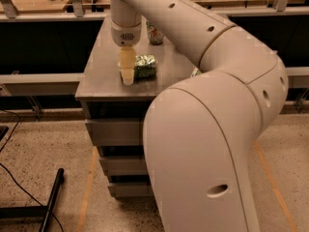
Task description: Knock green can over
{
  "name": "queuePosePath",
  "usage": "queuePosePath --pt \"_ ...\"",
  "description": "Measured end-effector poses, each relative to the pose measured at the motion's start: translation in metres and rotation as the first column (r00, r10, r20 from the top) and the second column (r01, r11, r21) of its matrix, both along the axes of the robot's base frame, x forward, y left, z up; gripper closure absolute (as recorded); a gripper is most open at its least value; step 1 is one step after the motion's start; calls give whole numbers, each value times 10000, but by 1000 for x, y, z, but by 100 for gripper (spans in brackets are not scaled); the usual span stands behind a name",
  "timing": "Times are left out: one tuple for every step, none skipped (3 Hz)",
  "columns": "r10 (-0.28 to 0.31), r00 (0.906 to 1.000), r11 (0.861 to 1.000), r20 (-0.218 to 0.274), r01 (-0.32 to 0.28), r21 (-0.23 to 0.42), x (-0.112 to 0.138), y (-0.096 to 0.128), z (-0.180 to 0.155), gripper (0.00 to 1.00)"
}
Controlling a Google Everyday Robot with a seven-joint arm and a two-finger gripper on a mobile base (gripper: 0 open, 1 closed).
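The green can (146, 65), mottled leafy green, appears to lie on its side on the grey table top (101, 76) near the front edge. My gripper (127, 76) hangs from the arm (193, 28) and points down over the left part of the can, right against it. Its tip is close to the table top.
A mostly silver-white can (154, 33) stands farther back on the table. A scrap of something green (195, 72) peeks out behind my arm at the right. My big arm body (203, 153) fills the foreground. Railings run left and right of the table. Cables and a black bar lie on the floor at left.
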State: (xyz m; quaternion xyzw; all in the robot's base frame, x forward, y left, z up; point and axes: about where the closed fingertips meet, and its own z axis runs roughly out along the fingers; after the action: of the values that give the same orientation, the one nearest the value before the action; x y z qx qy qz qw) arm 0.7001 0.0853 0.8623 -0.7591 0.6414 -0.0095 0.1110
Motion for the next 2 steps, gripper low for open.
queuePosePath --pt "185 9986 9995 502 -197 239 -10 -13 27 0" --pt "298 9917 9983 1253 -358 458 -32 -32 72 0"
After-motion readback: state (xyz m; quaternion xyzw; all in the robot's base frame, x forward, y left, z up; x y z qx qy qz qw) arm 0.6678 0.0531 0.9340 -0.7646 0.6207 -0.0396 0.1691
